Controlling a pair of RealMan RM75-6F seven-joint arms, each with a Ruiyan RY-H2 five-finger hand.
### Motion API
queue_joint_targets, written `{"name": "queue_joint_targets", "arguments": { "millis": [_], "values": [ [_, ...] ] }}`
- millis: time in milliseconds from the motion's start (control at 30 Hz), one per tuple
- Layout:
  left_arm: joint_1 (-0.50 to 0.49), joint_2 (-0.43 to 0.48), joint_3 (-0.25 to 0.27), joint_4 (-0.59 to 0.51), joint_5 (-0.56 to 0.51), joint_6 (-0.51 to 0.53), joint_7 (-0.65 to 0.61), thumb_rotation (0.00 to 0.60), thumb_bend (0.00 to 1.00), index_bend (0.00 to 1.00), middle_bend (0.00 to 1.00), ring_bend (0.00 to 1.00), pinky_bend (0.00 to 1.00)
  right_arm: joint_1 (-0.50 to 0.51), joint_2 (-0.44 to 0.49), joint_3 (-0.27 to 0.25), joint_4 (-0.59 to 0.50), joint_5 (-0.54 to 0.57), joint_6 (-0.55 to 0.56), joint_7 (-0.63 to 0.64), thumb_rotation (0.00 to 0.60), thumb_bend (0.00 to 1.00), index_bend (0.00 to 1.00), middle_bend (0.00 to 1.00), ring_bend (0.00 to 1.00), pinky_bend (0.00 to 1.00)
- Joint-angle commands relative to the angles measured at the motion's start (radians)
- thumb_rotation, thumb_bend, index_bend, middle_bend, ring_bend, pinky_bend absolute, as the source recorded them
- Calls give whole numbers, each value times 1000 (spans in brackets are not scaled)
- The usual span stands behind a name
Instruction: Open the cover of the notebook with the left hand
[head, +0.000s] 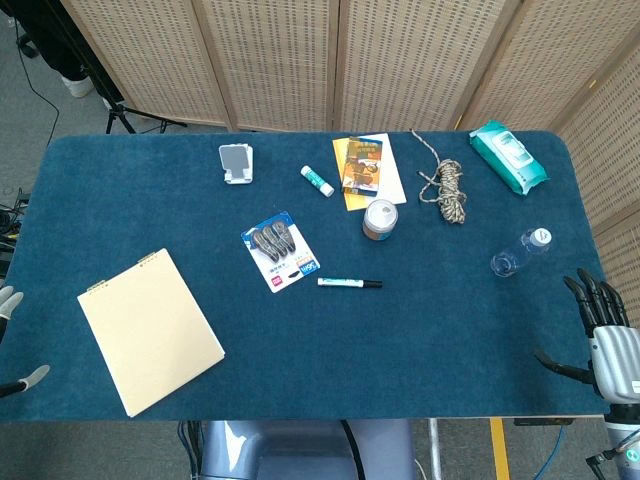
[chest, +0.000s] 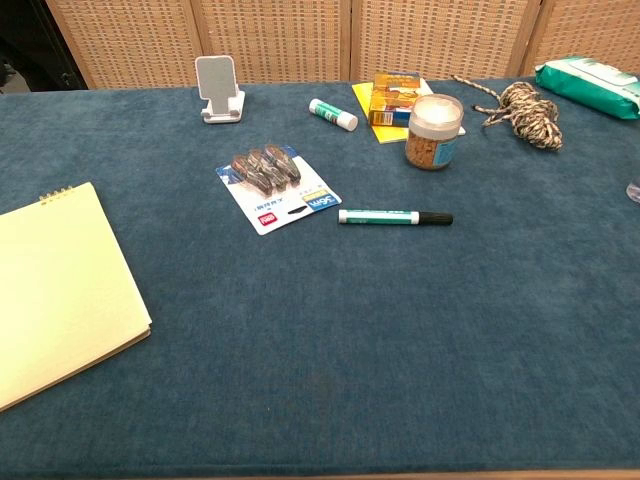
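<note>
The notebook (head: 150, 330) is pale yellow with a spiral binding along its far edge, and it lies closed and flat on the blue table near the front left. The chest view shows the notebook (chest: 62, 290) at the left edge. Only fingertips of my left hand (head: 12, 340) show at the left edge of the head view, apart from each other and holding nothing, a short way left of the notebook. My right hand (head: 605, 335) hangs past the table's front right corner with its fingers spread and empty. Neither hand appears in the chest view.
A pack of clips (head: 281, 250) and a green marker (head: 350, 283) lie mid-table. Further back are a phone stand (head: 236, 163), a glue stick (head: 316, 181), a yellow booklet (head: 364, 168), a jar (head: 380, 219), a rope coil (head: 446, 187), a wipes pack (head: 508, 155) and a bottle (head: 520, 251).
</note>
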Motion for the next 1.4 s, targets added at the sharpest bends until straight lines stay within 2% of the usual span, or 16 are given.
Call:
{"name": "queue_joint_targets", "arguments": {
  "millis": [33, 333, 500, 567, 633, 733, 867, 1400],
  "values": [
    [0, -1, 1, 1, -1, -2, 0, 600, 0, 0, 0, 0, 0, 0, 0, 0, 0, -2, 1, 0, 600, 52, 8, 0, 0, 0],
    [-2, 4, 15, 6, 28, 1, -9, 600, 0, 0, 0, 0, 0, 2, -1, -7, 1, -6, -10, -3, 600, 50, 7, 0, 0, 0],
    [-38, -9, 105, 59, 226, 1, -26, 600, 0, 0, 0, 0, 0, 5, -2, -7, -7, -10, -11, -13, 600, 53, 7, 0, 0, 0],
    [-57, -30, 126, 82, 272, -14, -17, 600, 0, 7, 0, 0, 0, 5, -3, -8, -7, -11, -11, -17, 600, 53, 7, 0, 0, 0],
    [-71, -45, 137, 94, 294, -30, -13, 600, 0, 56, 0, 0, 0, 4, -2, -9, -7, -10, -11, -13, 600, 53, 7, 0, 0, 0],
    [-85, -67, 146, 104, 303, -56, 9, 600, 0, 160, 0, 0, 0, 3, 3, -8, -6, -8, -10, 0, 600, 52, 7, 0, 0, 0],
    [-95, -88, 155, 111, 299, -87, 33, 600, 0, 227, 0, 0, 0, 2, 8, -3, -5, 0, -9, 18, 600, 51, 7, 0, 0, 0],
    [-131, -165, 196, 159, 284, -216, 114, 600, 43, 300, 0, 0, 0, -2, 18, -3, -9, -1, -4, 39, 600, 52, 7, 0, 0, 0]
  ]
}}
